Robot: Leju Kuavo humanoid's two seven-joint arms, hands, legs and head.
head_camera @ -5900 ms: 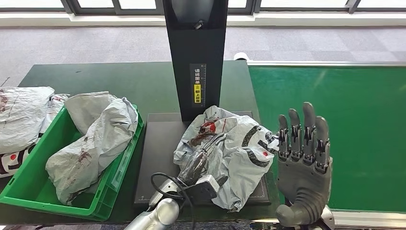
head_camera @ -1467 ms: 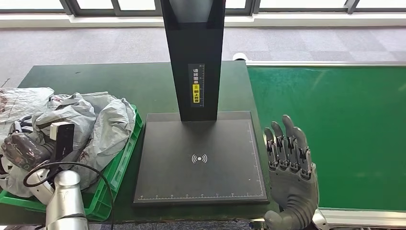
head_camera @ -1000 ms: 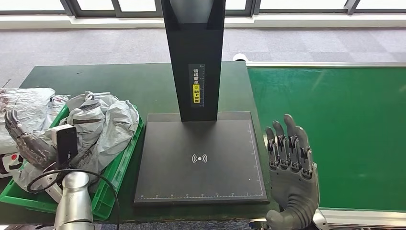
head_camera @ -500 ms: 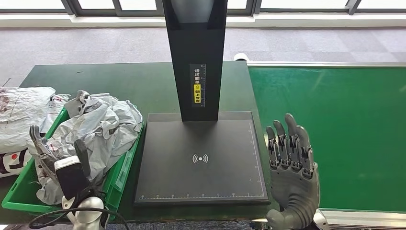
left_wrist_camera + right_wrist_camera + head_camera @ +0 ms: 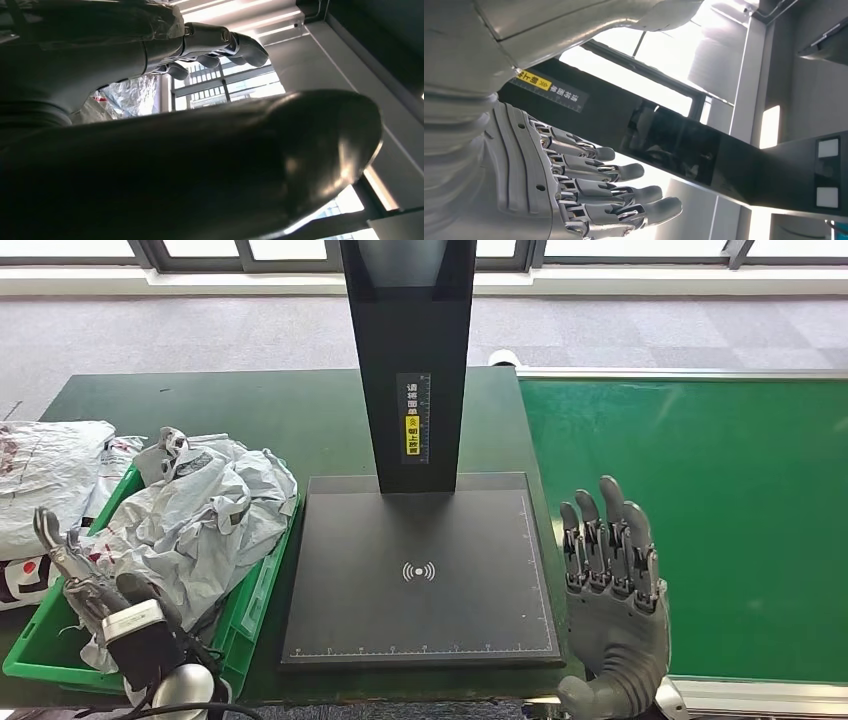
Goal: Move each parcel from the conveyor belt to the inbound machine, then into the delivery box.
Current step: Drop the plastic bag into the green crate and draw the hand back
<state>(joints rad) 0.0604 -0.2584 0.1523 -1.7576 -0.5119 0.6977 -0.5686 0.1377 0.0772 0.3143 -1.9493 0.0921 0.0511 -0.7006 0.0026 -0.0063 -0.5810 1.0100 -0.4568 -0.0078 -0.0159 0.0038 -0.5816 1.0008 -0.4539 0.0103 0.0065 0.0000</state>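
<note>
So the left hand point(image 5: 95, 585) is hovering over the near end of the green delivery box point(image 5: 248, 600) at the tabletop's near-left corner, fingers point(image 5: 52, 535) spread and holding nothing. The crumpled grey parcel point(image 5: 205, 515) is lying in the box just beyond those fingers. The right hand point(image 5: 612, 605) is standing upright, fingers open, beside the black inbound machine point(image 5: 420, 570) at the conveyor belt's point(image 5: 740, 510) edge.

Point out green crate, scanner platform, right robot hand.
green crate point(image 5: 258, 585), head view, bare right rim.
scanner platform point(image 5: 420, 540), head view, bare black plate.
right robot hand point(image 5: 612, 595), head view, back of the hand.
</note>
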